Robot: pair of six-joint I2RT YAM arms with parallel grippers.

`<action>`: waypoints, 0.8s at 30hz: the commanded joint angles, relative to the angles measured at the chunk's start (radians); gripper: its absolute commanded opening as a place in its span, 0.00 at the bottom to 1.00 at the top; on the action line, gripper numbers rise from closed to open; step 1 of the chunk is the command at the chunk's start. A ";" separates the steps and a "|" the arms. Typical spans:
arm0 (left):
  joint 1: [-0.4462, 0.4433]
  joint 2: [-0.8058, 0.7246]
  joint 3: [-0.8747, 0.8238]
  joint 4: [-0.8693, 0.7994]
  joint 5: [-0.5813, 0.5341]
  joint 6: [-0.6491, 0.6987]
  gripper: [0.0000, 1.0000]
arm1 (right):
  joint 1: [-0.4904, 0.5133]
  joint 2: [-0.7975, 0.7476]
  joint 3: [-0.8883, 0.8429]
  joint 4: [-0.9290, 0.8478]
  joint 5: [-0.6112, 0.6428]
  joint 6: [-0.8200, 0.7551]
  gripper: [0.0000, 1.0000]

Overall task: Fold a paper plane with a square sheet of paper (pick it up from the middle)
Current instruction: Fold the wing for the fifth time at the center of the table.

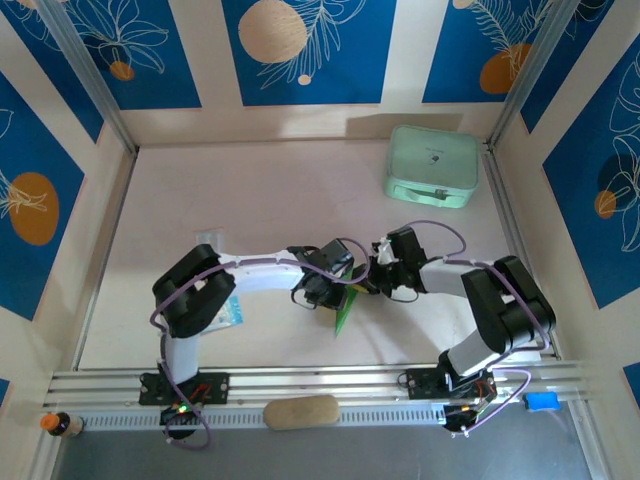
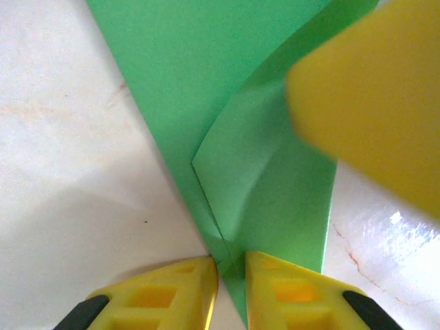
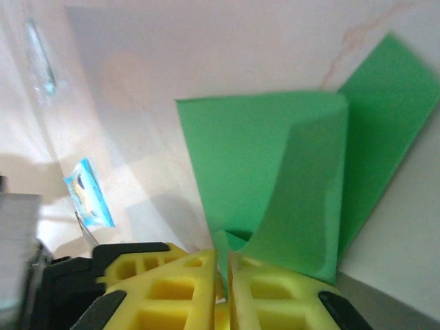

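The paper plane [image 1: 343, 312] is bright green paper, part folded to a narrow point, between the two arms over the middle of the table. In the left wrist view its creased tip [image 2: 261, 179] runs down between my left gripper's [image 2: 232, 265] yellow fingers, which are closed in on it with only a slim gap. A blurred yellow finger [image 2: 371, 103] of the right gripper looms at the top right. In the right wrist view my right gripper [image 3: 222, 258] is slightly open at a fold of the paper [image 3: 261, 158], whose loose flap curls upward. From above, the left gripper [image 1: 335, 292] and right gripper [image 1: 362, 285] meet tip to tip.
A pale mint-green rounded case [image 1: 432, 165] stands at the back right. A small clear packet with blue print [image 1: 232, 308] lies by the left arm's elbow and appears again as the packet [image 3: 89, 192]. A tan oblong [image 1: 302, 411] rests on the front rail. Walls close in the table.
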 commanded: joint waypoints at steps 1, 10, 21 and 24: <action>-0.037 0.105 -0.043 -0.016 -0.021 0.009 0.19 | -0.049 -0.053 0.016 -0.047 -0.027 -0.047 0.13; -0.045 0.120 -0.050 -0.017 -0.032 0.005 0.16 | -0.078 0.036 0.064 -0.085 -0.037 -0.138 0.09; -0.051 0.135 -0.048 -0.030 -0.047 0.014 0.13 | -0.112 0.142 0.088 -0.113 0.066 -0.101 0.09; -0.056 0.142 -0.045 -0.033 -0.050 0.016 0.12 | -0.128 0.160 0.075 -0.095 0.061 -0.072 0.09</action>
